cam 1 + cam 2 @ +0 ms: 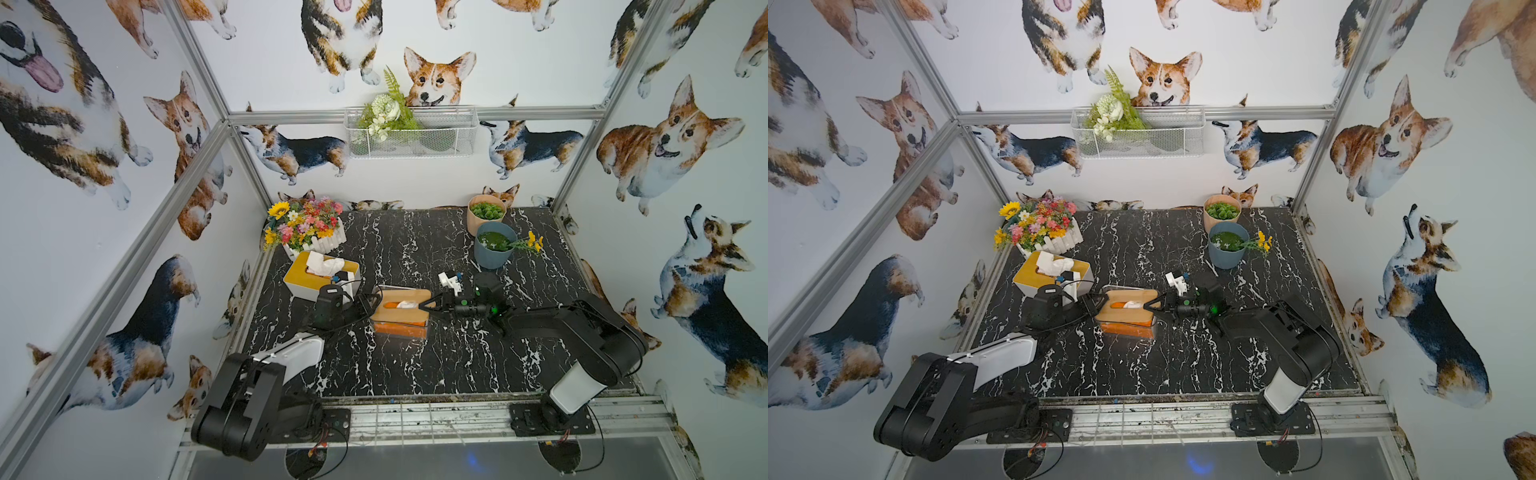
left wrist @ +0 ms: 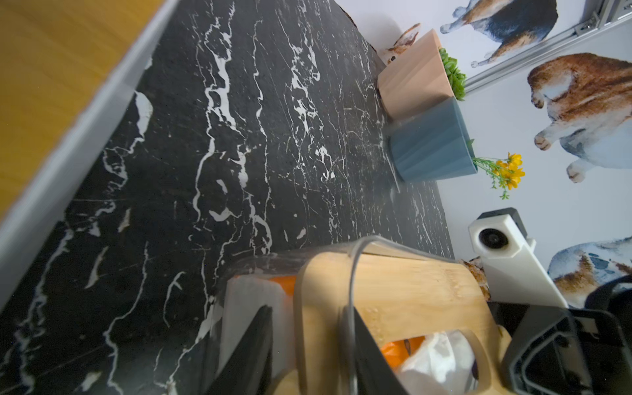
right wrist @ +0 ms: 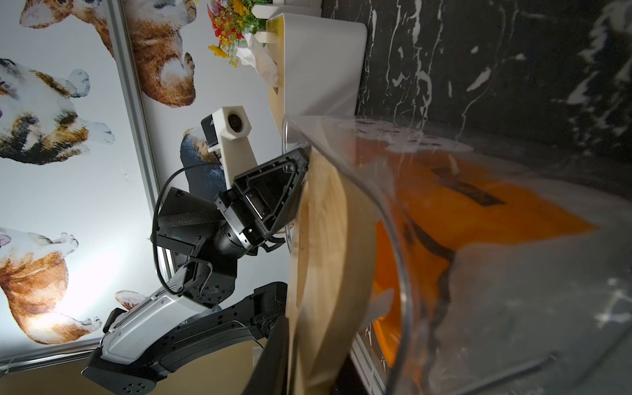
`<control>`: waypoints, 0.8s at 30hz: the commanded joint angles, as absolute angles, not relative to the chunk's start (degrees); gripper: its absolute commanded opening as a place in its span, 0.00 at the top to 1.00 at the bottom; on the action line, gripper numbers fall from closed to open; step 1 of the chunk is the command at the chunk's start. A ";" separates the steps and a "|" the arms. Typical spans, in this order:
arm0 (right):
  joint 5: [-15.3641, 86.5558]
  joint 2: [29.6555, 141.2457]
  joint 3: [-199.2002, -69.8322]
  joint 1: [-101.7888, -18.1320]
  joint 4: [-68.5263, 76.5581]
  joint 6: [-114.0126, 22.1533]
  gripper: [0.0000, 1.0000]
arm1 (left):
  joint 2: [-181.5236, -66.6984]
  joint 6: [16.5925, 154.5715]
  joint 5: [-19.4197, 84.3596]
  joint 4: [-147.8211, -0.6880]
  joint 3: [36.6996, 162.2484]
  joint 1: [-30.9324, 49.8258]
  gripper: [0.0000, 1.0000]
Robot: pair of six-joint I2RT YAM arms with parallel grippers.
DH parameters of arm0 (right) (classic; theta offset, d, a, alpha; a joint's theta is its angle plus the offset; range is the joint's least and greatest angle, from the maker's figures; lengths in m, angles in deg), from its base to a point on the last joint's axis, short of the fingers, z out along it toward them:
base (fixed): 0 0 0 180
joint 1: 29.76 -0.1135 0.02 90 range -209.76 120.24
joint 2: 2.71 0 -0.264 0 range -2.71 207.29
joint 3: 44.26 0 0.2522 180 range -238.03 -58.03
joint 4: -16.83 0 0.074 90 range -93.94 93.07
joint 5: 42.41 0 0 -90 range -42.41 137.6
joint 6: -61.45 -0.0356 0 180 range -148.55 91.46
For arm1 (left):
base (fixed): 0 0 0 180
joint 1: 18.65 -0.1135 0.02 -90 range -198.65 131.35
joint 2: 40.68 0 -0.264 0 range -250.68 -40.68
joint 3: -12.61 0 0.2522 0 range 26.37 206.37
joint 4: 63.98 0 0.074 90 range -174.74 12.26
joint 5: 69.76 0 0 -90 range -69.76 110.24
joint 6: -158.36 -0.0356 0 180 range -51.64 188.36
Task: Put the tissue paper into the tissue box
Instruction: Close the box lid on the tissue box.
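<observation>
1. Left gripper (image 1: 373,304): pinching the left end of the tissue box (image 1: 397,316).
2. Right gripper (image 1: 424,307): at the box's right end; you cannot tell whether it is spread or pressed together.
3. Tissue paper (image 1: 405,304): white, poking from the box's lid slot (orange pack (image 3: 478,212) beneath).
4. Blue pot (image 1: 492,255): well behind the box, rightward.

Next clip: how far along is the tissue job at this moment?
Looks done: the orange tissue pack sits inside the clear tissue box, wooden lid on top. In hand: the left claw and right claw sit at opposite lid ends; grip unclear. Left: the white tissue pokes from the slot, so perhaps only letting go.
</observation>
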State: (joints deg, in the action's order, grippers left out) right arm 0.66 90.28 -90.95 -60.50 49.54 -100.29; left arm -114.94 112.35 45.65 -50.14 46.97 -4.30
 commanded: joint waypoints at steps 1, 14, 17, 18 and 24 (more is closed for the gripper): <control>3.42 89.26 -92.01 -60.63 43.01 -95.20 0.74 | -115.88 111.93 52.50 -53.11 46.34 -3.89 0.64; 3.69 84.13 -94.15 -60.28 34.36 -91.75 0.58 | -118.37 112.05 52.98 -51.09 45.96 -3.75 0.65; 3.81 81.82 -93.48 -59.72 33.15 -91.30 0.57 | -118.64 111.91 53.11 -51.11 46.13 -3.78 0.65; 3.74 80.94 -93.10 -59.36 32.83 -91.21 0.57 | -118.64 111.90 53.11 -51.17 46.15 -3.74 0.65; 2.91 75.05 -90.65 -57.01 28.70 -89.60 0.57 | -118.37 111.43 52.85 -51.98 46.41 -3.79 0.65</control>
State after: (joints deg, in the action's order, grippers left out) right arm 2.80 76.88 -91.26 -57.68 29.78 -92.03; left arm -118.13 112.20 51.05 -45.42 46.49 -3.91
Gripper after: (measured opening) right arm 0.433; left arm 0.352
